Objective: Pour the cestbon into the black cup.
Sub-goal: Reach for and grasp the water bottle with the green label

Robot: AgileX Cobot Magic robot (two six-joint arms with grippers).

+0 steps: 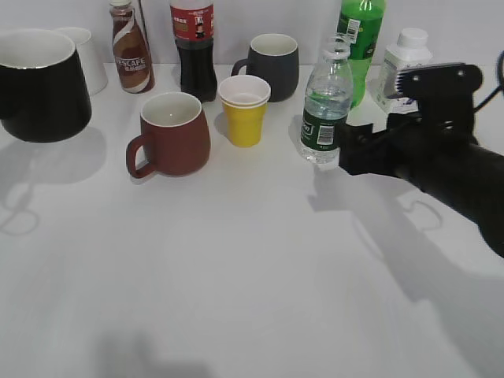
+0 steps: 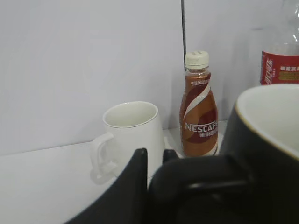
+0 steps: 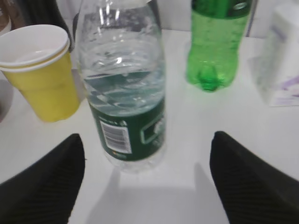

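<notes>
Furthest left, the black cup (image 1: 35, 90) is seen with its handle clasped by the left gripper (image 2: 154, 182), in front of a white mug (image 2: 133, 133) and a coffee bottle (image 2: 198, 109). Towards the right, the water bottle (image 1: 325, 106) stands upright beside a yellow cup (image 1: 243, 110), just ahead of the wide-open, empty fingers of the right gripper (image 3: 147, 182).

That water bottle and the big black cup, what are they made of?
The water bottle looks like thin clear plastic: see-through ribbed walls, printed dark green label. The black cup looks like glazed ceramic, though that is a guess: glossy black outside, white inside, pale rim.
</notes>
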